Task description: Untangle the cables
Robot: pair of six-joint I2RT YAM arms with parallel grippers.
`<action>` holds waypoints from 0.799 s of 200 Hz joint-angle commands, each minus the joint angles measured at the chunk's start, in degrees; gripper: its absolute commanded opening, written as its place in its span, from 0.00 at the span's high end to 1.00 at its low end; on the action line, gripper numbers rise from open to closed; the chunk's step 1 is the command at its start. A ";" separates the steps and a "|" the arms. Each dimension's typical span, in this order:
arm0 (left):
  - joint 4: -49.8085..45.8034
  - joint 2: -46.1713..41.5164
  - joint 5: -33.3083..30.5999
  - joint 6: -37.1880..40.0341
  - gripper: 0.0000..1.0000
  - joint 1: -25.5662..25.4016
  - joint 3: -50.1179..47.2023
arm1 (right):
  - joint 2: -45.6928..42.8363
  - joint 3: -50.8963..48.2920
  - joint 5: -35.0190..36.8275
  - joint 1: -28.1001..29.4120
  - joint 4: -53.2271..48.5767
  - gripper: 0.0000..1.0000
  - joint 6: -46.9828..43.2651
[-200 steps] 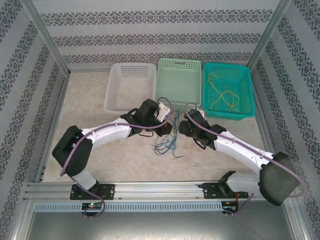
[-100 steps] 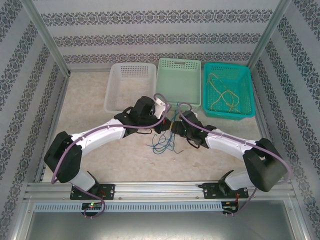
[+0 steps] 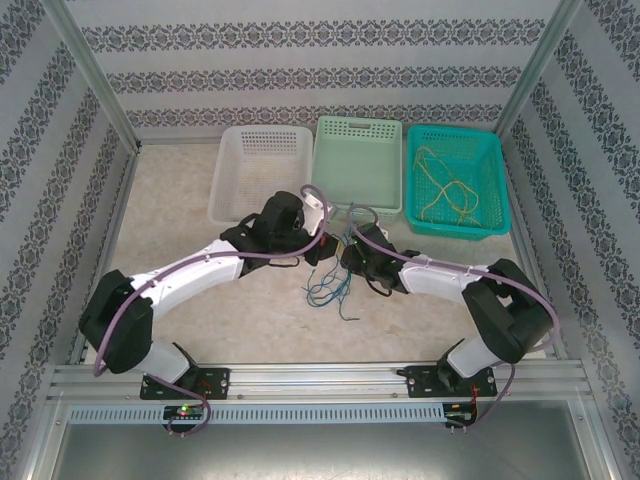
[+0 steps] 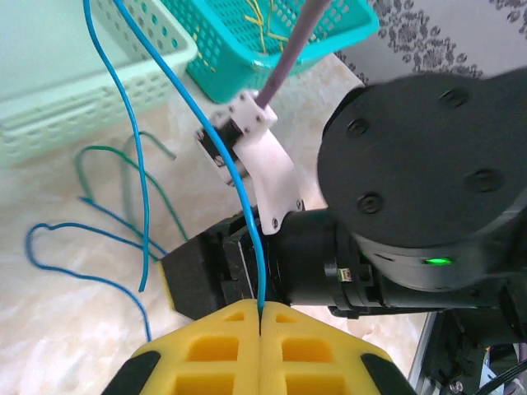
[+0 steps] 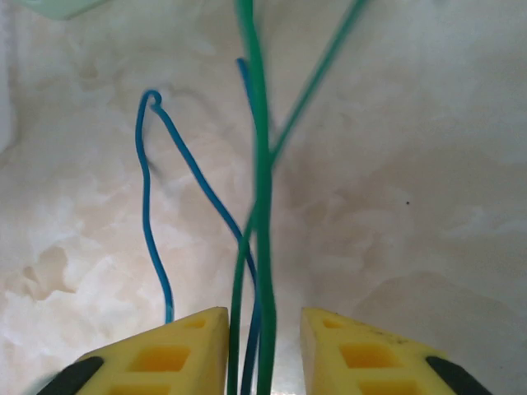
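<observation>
A loose tangle of blue and green cables [image 3: 326,288] lies on the table in front of both grippers, with strands rising up to them. My left gripper [image 4: 260,306] is shut on a light blue cable [image 4: 221,136], which runs up and away from the pinch. My left gripper [image 3: 320,247] sits close beside my right gripper [image 3: 346,258] above the tangle. My right gripper [image 5: 263,317] is open with a narrow gap. Two green cables [image 5: 260,164] and a dark blue one pass through that gap. Another blue cable [image 5: 146,189] lies on the table beyond. Yellow cables [image 3: 448,188] lie in the teal basket.
Three baskets stand in a row at the back: white [image 3: 228,190], light green [image 3: 330,185] and teal [image 3: 490,200]. Metal frame posts and patterned walls close in the sides. The right arm's wrist [image 4: 412,164] looms right in front of the left gripper.
The right arm has swung left, closer to the left gripper, and its jaws have narrowed around the green and blue strands. The left gripper stays shut and has crept slightly towards the baskets.
</observation>
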 commanded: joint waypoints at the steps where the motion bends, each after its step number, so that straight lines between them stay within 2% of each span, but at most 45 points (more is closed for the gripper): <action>1: -3.39 -5.52 -2.25 0.61 1.00 0.84 2.93 | 1.63 0.50 3.35 -0.37 -3.05 0.85 0.28; 20: -4.46 -8.84 -4.35 1.35 1.00 1.08 4.05 | 2.80 0.12 4.08 -0.37 -4.58 0.89 0.39; 37: -4.40 -11.57 -5.91 1.69 1.00 1.65 4.33 | 2.85 -1.12 4.19 -0.20 -3.57 0.82 1.36; 96: -6.48 -15.93 -8.82 2.63 1.00 2.72 8.48 | 2.94 -1.45 5.23 -0.19 -3.23 0.78 1.74; 124: -5.78 -19.33 -10.72 2.80 1.00 2.77 8.70 | 3.51 -1.59 6.08 -0.41 -4.04 0.84 1.84; 160: -10.15 -23.75 -14.77 5.52 1.00 3.07 10.77 | 3.85 -2.37 7.13 -0.88 -5.16 0.91 3.73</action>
